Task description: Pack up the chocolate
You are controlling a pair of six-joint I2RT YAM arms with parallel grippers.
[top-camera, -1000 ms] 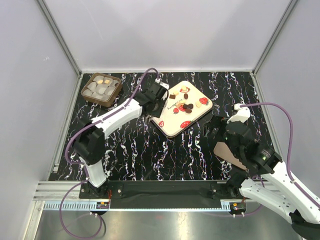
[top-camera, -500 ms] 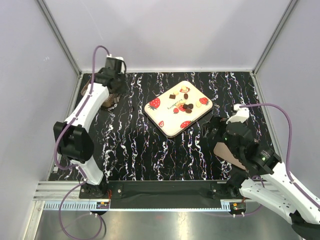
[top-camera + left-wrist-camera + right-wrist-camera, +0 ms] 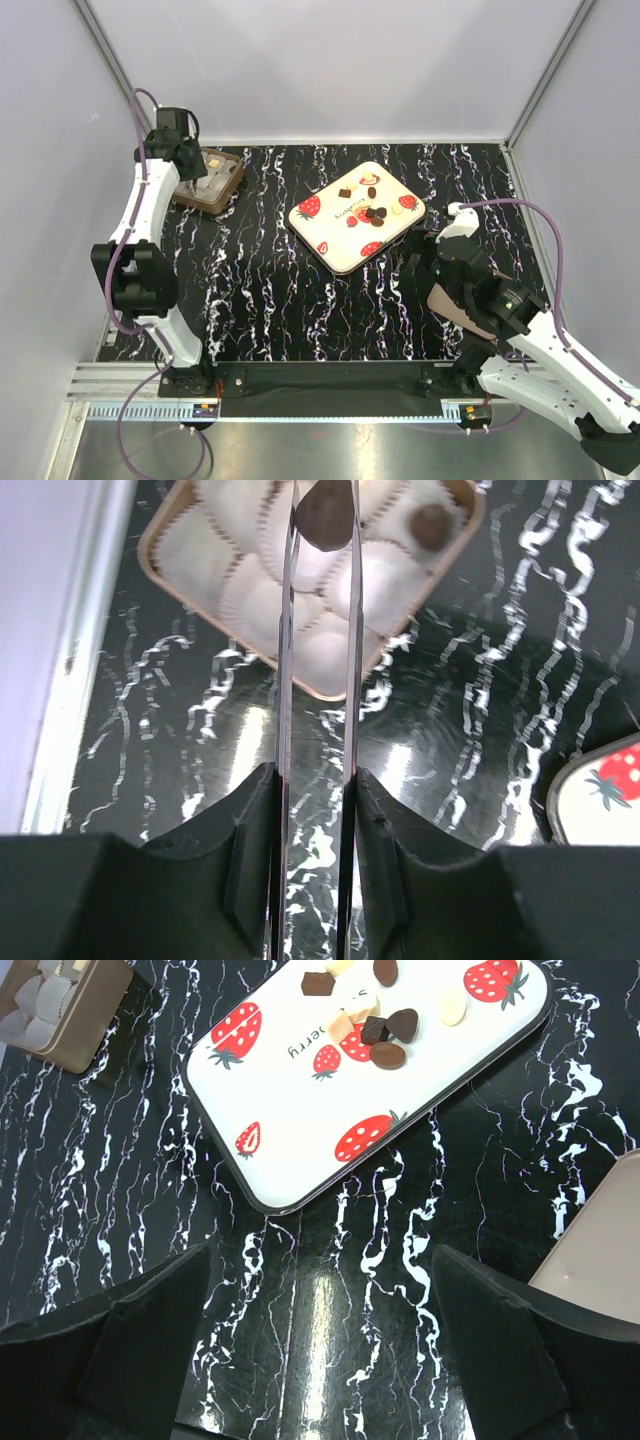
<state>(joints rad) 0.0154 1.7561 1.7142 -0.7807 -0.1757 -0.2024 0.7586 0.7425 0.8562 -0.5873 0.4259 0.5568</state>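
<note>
— Left gripper, what's it doing?
— Pinching a dark brown chocolate between its fingertips, right above the white paper cups of the brown box.
— And the others?
— Loose chocolates lie on the strawberry tray, well apart from it. Beside that tray hangs the right gripper, jaws wide apart and holding nothing.

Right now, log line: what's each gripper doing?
left gripper shut on dark chocolate over brown box | right gripper open, empty, near strawberry tray | more chocolates on tray
</note>
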